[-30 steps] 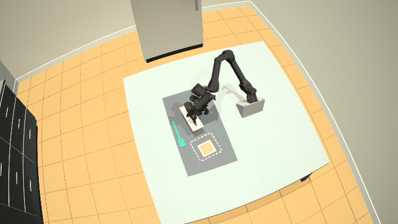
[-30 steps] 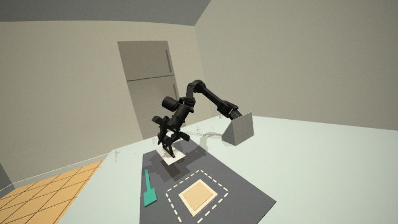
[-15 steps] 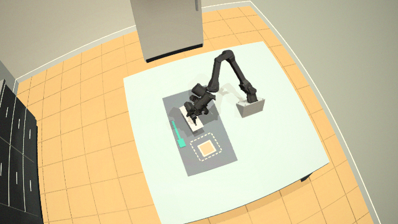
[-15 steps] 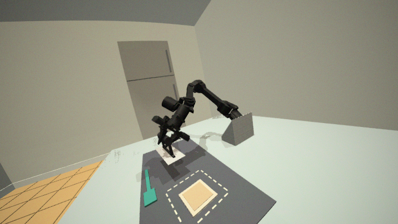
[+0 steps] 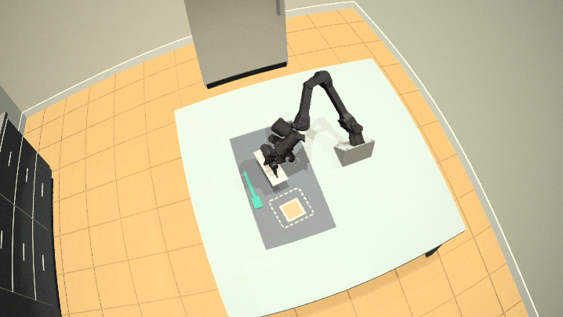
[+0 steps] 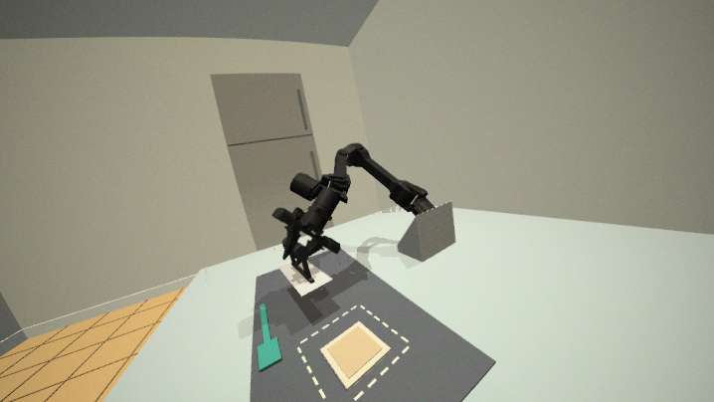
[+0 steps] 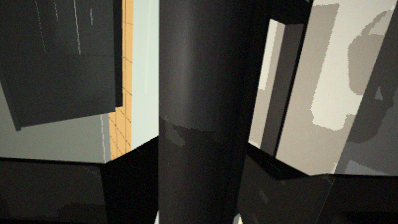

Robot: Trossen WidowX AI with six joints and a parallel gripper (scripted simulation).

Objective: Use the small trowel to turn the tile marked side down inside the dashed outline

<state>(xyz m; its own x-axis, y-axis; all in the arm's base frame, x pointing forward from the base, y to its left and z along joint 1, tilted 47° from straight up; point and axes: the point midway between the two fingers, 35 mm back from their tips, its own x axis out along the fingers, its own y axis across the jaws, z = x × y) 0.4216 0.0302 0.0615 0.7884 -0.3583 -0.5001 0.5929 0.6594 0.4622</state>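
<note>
The teal trowel (image 5: 256, 202) (image 6: 269, 352) lies flat along the mat's left side, its thin handle pointing to the back. The tile (image 5: 292, 209) (image 6: 354, 349), cream-rimmed with a tan square on top, lies flat inside the dashed outline (image 5: 275, 216). My gripper (image 5: 274, 169) (image 6: 306, 273) is over the back part of the mat, away from both. It is shut on a white plate (image 5: 280, 180) (image 6: 307, 289) (image 7: 320, 90), held raised above the mat with a shadow below. The grip itself is hidden. A thick dark bar fills the middle of the wrist view; I cannot tell what it belongs to.
The grey mat (image 5: 271, 238) (image 6: 448, 372) lies on the pale table (image 5: 378, 244) (image 6: 574, 309). My arm's base stands on a grey wedge block (image 5: 356, 152) (image 6: 437, 232) to the right of the mat. A fridge (image 5: 240, 39) (image 6: 265, 109) stands beyond the table's back edge.
</note>
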